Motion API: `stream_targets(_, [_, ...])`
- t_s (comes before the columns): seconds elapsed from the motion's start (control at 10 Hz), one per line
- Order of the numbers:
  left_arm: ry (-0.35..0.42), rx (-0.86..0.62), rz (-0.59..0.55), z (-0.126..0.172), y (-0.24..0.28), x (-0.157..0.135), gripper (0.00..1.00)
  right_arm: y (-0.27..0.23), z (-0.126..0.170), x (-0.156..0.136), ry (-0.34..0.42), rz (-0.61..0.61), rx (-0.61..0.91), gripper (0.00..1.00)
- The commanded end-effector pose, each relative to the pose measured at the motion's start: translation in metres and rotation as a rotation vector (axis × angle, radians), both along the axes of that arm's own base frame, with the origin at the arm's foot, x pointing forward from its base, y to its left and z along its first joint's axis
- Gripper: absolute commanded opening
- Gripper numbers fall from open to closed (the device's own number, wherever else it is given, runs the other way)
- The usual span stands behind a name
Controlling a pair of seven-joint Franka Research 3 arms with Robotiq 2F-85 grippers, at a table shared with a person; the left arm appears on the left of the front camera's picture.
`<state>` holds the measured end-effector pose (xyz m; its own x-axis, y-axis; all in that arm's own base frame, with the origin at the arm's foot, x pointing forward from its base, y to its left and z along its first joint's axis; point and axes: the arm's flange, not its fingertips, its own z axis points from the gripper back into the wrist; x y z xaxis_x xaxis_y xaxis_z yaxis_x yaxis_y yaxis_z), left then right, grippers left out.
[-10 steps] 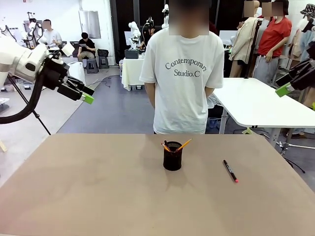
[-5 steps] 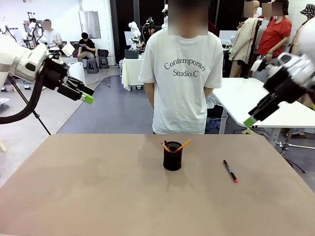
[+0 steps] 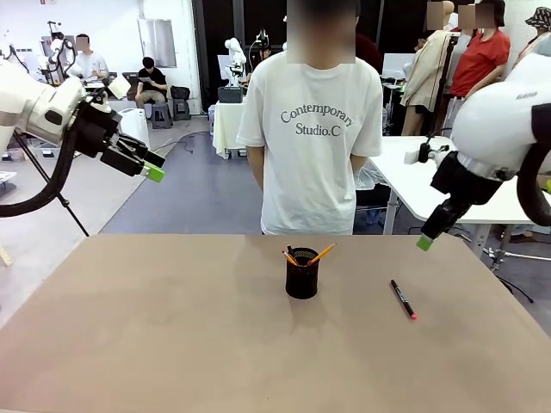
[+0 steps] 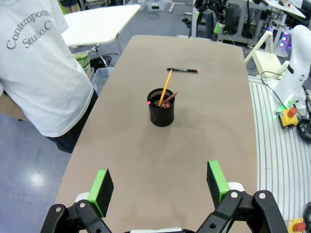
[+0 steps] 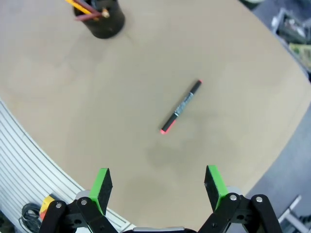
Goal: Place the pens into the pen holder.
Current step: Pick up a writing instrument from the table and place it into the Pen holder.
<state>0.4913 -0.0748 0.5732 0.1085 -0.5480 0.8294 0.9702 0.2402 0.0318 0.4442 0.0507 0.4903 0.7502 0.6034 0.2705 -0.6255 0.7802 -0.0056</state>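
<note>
A small black mesh pen holder (image 3: 302, 273) stands at the middle of the tan table, with a yellow-orange pencil (image 3: 321, 253) and a dark reddish one leaning in it; the left wrist view shows the holder (image 4: 161, 107) with both pencils too. A black marker (image 3: 402, 298) with a pink-red tip lies flat on the table to the holder's right, also in the right wrist view (image 5: 181, 106). My left gripper (image 3: 155, 170) hangs open high above the table's left side. My right gripper (image 3: 424, 243) is open above the table's right side, over the marker.
A person in a white T-shirt (image 3: 311, 129) stands at the table's far edge, hands behind the back. A white table (image 3: 448, 181) stands behind on the right. The tan tabletop (image 3: 172, 327) is bare around the holder and marker.
My right arm has swung in from the far right and come down toward the table above the marker. The left arm, the holder and the marker have stayed put.
</note>
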Motion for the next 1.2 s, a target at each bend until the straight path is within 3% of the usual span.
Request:
stream_targets(0.0, [0.001,0.003,0.004,0.0,0.002,0.0,1.0,0.008,-0.011,0.012,0.036,-0.112,-0.048,1.0])
stream_targets(0.1, [0.001,0.003,0.004,0.0,0.002,0.0,1.0,0.008,-0.025,0.012,0.055,-0.119,-0.091,1.0])
stream_targets(0.3, [0.001,0.003,0.004,0.0,0.002,0.0,1.0,0.002,-0.036,0.018,0.082,-0.192,-0.019,1.0])
stream_targets(0.4, [0.001,0.003,0.004,0.0,0.002,0.0,1.0,0.002,-0.03,0.01,0.072,-0.113,-0.051,1.0])
stream_targets(0.8, [0.001,0.003,0.004,0.0,0.002,0.0,1.0,0.002,-0.03,0.01,0.072,-0.113,-0.051,1.0])
stream_targets(0.9, [0.001,0.003,0.004,0.0,0.002,0.0,1.0,0.003,-0.033,0.011,0.079,-0.133,-0.044,1.0])
stream_targets(1.1, [0.001,0.003,0.004,0.0,0.002,0.0,1.0,0.022,-0.06,0.047,0.056,-0.299,-0.108,1.0])
